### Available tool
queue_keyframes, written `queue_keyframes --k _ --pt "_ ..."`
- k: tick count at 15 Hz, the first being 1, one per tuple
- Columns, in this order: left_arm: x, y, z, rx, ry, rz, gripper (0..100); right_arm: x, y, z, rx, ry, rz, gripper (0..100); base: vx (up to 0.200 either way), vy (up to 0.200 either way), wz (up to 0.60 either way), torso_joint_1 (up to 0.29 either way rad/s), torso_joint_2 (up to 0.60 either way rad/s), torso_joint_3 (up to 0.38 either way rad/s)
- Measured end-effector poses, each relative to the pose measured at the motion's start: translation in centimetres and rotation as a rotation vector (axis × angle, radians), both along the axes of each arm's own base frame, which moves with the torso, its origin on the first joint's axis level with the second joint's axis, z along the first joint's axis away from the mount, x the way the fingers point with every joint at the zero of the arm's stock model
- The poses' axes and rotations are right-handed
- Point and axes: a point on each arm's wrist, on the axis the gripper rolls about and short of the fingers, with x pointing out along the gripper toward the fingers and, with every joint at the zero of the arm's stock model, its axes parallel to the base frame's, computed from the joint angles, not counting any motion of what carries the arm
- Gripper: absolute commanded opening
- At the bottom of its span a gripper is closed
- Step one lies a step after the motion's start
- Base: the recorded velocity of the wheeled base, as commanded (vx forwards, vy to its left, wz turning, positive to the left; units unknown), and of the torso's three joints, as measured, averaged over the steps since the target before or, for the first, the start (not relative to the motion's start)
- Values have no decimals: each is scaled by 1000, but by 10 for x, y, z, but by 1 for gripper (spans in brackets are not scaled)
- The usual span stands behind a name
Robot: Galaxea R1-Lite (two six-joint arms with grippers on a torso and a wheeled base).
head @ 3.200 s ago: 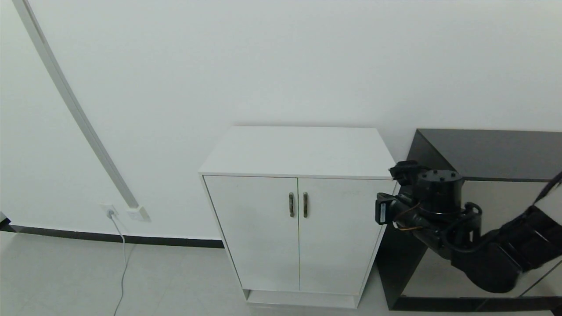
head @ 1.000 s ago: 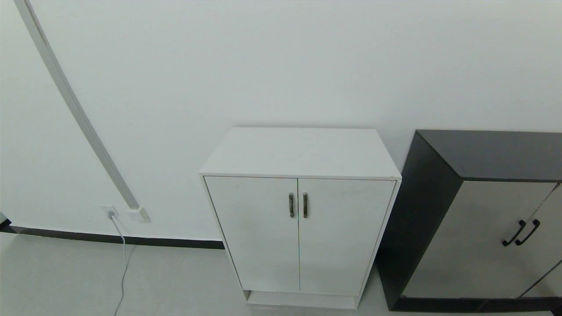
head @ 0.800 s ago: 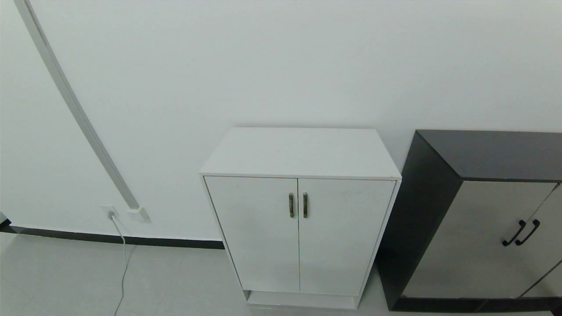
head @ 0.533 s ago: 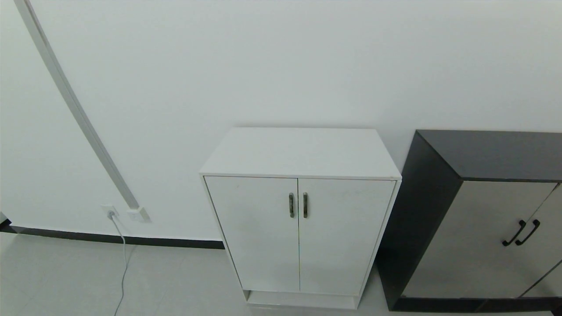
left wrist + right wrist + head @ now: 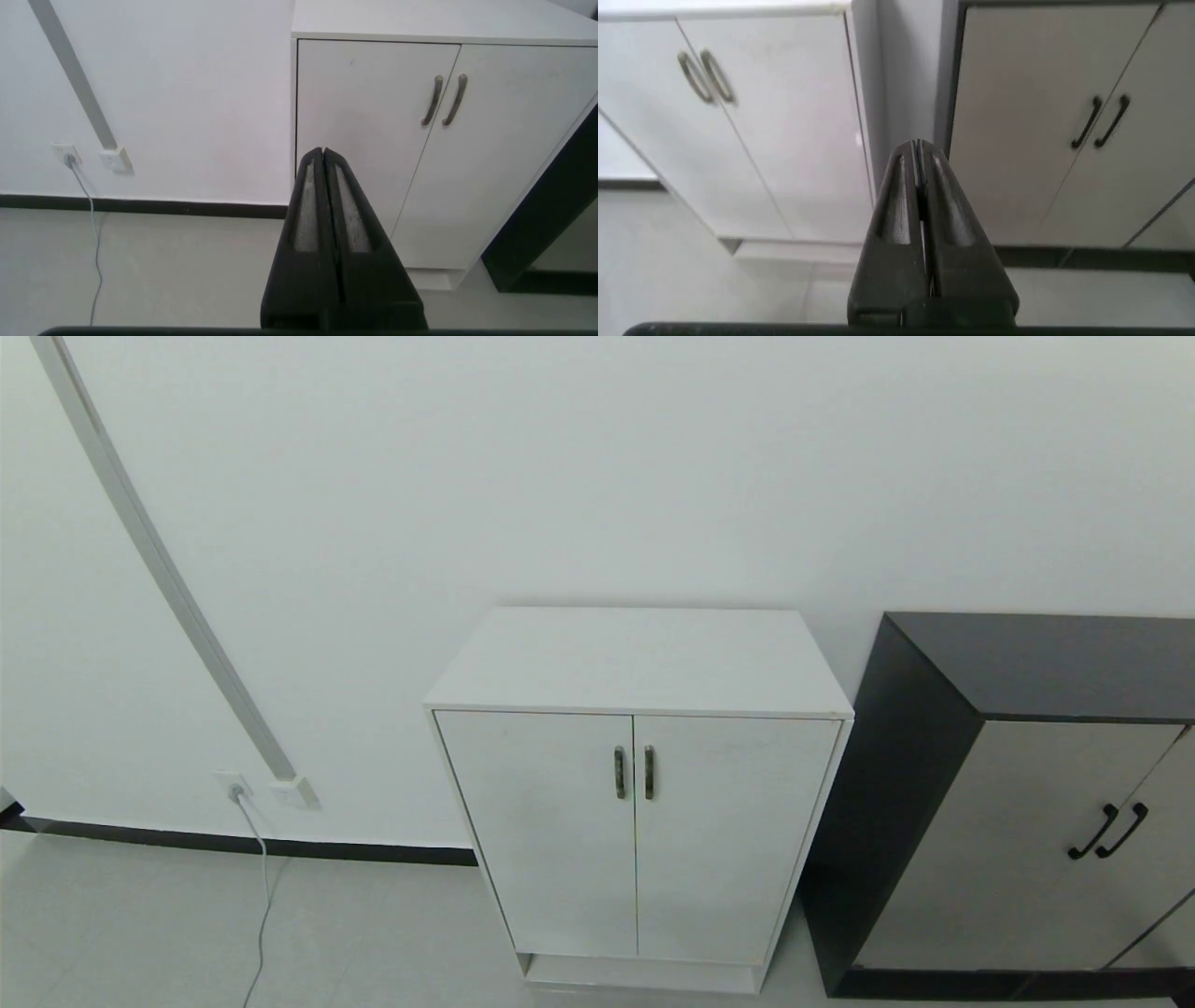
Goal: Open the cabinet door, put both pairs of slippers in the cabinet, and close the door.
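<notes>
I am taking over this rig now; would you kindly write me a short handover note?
Left gripper: fingers shut, empty, facing the white cabinet.
Right gripper: fingers shut, empty, aimed between it and the black cabinet.
Both doors shut, handles side by side.
Done: cannot tell; the shut doors hide the inside.
Left: confirm both pairs of slippers are inside; if not, open, load, close.

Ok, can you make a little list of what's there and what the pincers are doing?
white cabinet: both doors closed
black cabinet: on the white one's right, also closed
left pincer: shut, empty, facing the white cabinet
right pincer: shut, empty, facing where both cabinets meet
wall socket: left of the white cabinet, cable plugged in
</notes>
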Motion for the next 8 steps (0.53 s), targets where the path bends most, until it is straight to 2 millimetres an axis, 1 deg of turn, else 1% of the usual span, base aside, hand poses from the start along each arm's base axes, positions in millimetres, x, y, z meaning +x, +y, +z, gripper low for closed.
queue_keyframes --k 4,8 --pt "0 0 0 0 0 0 0 -6 0 -1 8 -86 -25 0 0 0 0 0 0 0" --pt "0 0 0 3 0 -3 0 -8 0 -2 61 -113 -39 0 0 0 0 0 0 0"
